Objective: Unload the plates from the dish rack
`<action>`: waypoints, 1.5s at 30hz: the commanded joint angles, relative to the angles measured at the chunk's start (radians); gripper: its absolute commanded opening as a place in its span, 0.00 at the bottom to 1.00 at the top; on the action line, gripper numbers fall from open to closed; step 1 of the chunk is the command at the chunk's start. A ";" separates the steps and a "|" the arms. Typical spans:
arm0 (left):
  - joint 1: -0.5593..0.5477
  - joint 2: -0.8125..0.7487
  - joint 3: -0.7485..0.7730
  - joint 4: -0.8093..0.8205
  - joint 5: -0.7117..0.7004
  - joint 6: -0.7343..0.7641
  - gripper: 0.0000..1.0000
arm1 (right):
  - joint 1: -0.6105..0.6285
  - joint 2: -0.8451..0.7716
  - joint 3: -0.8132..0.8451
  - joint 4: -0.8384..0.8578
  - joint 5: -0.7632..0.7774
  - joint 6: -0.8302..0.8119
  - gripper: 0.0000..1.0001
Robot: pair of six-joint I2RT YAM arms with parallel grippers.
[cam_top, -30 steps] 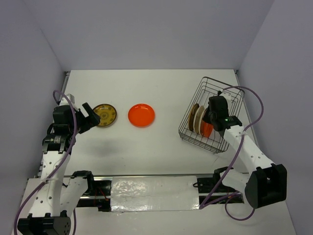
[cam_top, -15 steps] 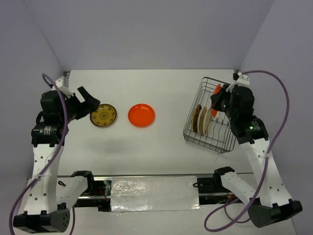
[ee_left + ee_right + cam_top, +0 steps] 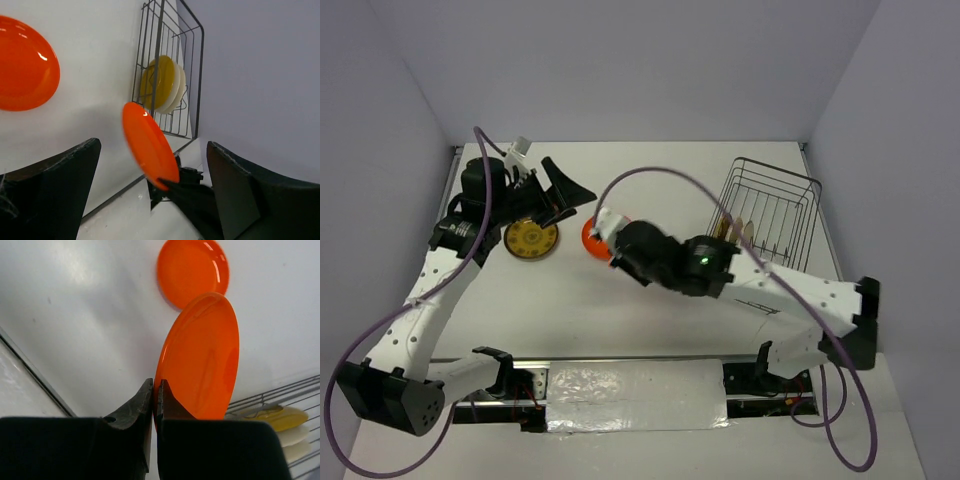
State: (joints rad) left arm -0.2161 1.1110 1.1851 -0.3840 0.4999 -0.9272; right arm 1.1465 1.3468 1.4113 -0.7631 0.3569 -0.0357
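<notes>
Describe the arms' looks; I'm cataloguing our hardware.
The left arm and right arm match: white links dotted with small holes, black joint housings, black wedge-shaped jaws. A purple cable loops along each. A green light glows near the right wrist.

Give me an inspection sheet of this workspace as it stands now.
Surface: white table, two plates lying flat on it.
Job's things: rack at the far right with rack plates standing upright; patterned plate and flat orange plate on the table; held orange plate on edge in the air.
Clutter: nothing seen.
Grippers: left gripper open, holding nothing; right gripper shut on the held orange plate's rim.
Cables: purple cables loop off both arms.
Surroundings: plain walls on three sides.
</notes>
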 commanded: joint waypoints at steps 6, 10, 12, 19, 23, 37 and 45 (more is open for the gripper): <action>-0.091 -0.005 -0.105 -0.032 -0.121 0.025 0.95 | 0.197 0.219 0.205 0.008 0.293 -0.259 0.00; -0.100 0.009 -0.134 -0.064 -0.175 0.065 0.87 | 0.220 0.252 0.242 0.051 0.313 -0.276 0.00; -0.100 0.016 -0.136 -0.075 -0.192 0.083 0.85 | 0.225 0.258 0.242 0.067 0.312 -0.279 0.00; -0.100 0.021 -0.153 0.014 -0.141 0.057 0.00 | 0.233 0.272 0.201 0.152 0.340 -0.293 0.00; -0.101 0.018 -0.179 0.098 -0.214 0.057 0.00 | 0.210 0.223 0.143 0.160 0.248 -0.233 0.30; -0.085 0.469 -0.102 0.477 -0.475 0.126 0.00 | -0.169 -0.549 -0.408 0.211 0.143 0.426 1.00; -0.083 0.619 -0.045 0.465 -0.486 0.113 0.39 | -0.333 -0.611 -0.436 0.099 0.126 0.471 1.00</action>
State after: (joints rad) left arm -0.3031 1.7283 1.0847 0.0109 0.0212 -0.8108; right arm 0.8371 0.7227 0.9863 -0.6167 0.4885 0.3798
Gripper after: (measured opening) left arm 0.302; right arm 0.998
